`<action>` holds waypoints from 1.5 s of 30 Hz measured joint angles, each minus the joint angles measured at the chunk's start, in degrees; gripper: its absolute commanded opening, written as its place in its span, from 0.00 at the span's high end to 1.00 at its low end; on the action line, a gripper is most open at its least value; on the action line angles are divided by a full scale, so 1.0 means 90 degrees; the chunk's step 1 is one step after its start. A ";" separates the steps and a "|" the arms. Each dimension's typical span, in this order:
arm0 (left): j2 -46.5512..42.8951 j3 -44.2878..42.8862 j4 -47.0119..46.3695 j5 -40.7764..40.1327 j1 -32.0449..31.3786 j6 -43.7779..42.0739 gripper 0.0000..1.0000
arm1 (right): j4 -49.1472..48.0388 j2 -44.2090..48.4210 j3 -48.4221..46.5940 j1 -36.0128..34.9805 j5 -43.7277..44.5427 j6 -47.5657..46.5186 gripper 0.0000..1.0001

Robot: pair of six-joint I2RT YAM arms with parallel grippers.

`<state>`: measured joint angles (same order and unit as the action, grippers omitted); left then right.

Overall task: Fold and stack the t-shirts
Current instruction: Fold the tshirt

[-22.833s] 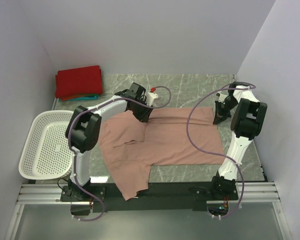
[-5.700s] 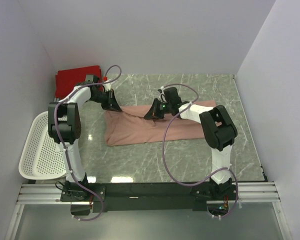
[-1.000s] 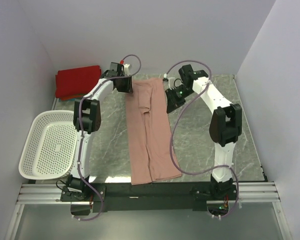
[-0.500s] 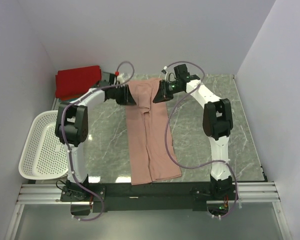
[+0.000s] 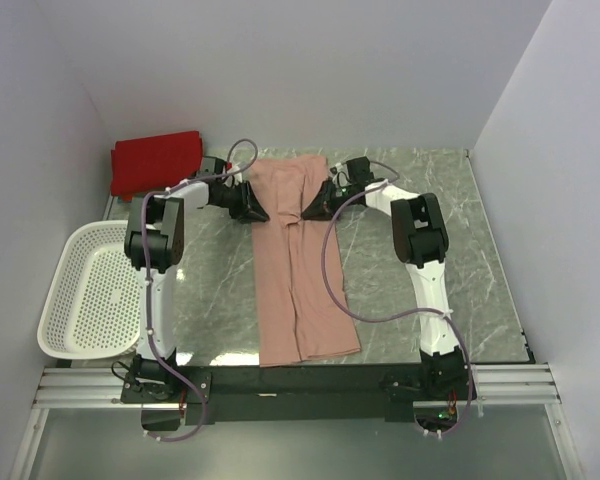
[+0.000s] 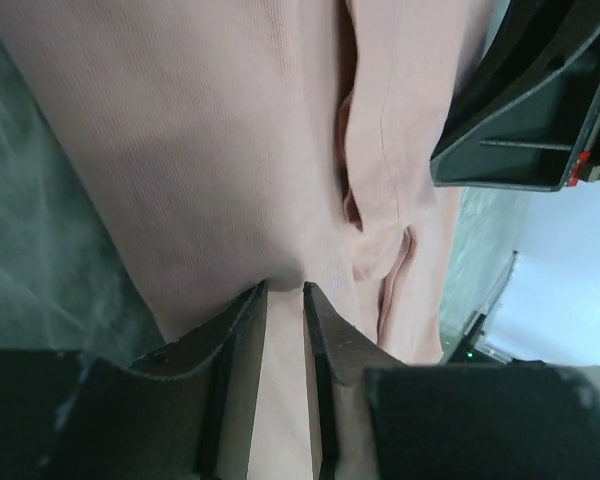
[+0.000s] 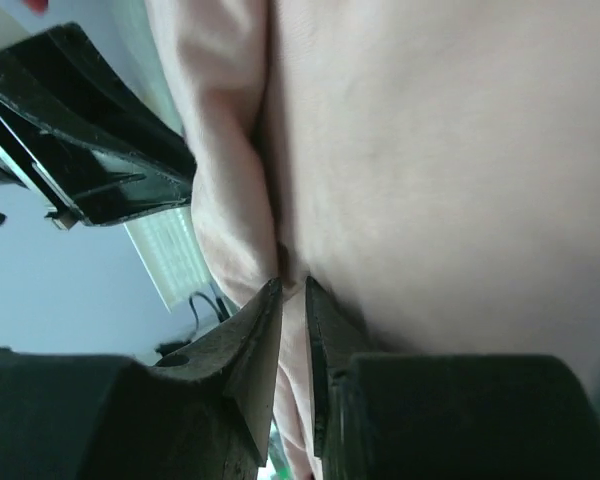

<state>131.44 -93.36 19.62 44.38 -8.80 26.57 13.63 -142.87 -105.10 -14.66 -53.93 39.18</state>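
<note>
Top external view: the dusty-pink t-shirt point(image 5: 298, 270) lies as a long narrow strip down the middle of the frame. Its upper end is close to the back wall and its lower end reaches the near edge of the marbled tabletop point(image 5: 430, 260). Both arms reach in at the upper part of that strip. The left tool point(image 5: 248, 208) is at the strip's left edge and the right tool point(image 5: 315, 207) at its right edge, facing each other across the cloth.

Over to the left wrist view: the jaws are drawn down to a narrow slit with a pinch of pink cloth caught between them, and folds bunch up just beyond the tips. Right wrist view shows likewise, jaws nearly together, nipping a rolled pink edge.

Upper left of the overhead frame, the red t-shirt point(image 5: 158, 163) sits folded, well apart from the pink one. Lower down on the left, the white basket point(image 5: 60, 300) overhangs the tabletop's side.
</note>
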 measured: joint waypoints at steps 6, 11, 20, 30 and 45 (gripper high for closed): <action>0.0364 -0.0515 0.0282 0.0287 0.0083 0.0010 0.71 | 0.0019 -0.0134 -0.0374 0.0172 0.0539 0.0532 0.79; 0.0556 -0.0806 0.0306 0.0338 0.0095 0.0012 0.71 | -0.0053 -0.0223 -0.0644 0.0277 0.0940 0.0789 0.82; 0.0835 -0.1307 0.0318 0.0374 0.0131 0.0010 0.68 | 0.0044 -0.0355 -0.1076 0.0328 0.1343 0.0704 0.80; 0.0005 -0.1005 0.0095 -0.0546 0.0107 -0.0721 0.63 | 0.1622 0.0350 -0.2086 0.0199 0.2606 -0.2234 0.64; -0.0384 -0.1265 0.1287 -0.3016 -0.1248 -0.2254 0.65 | 0.3745 0.0678 -0.2351 -0.1547 0.5280 -0.6188 0.65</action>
<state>127.98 -104.75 31.20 17.23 -20.03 6.28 47.33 -136.77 -126.26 -28.58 -6.42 -16.51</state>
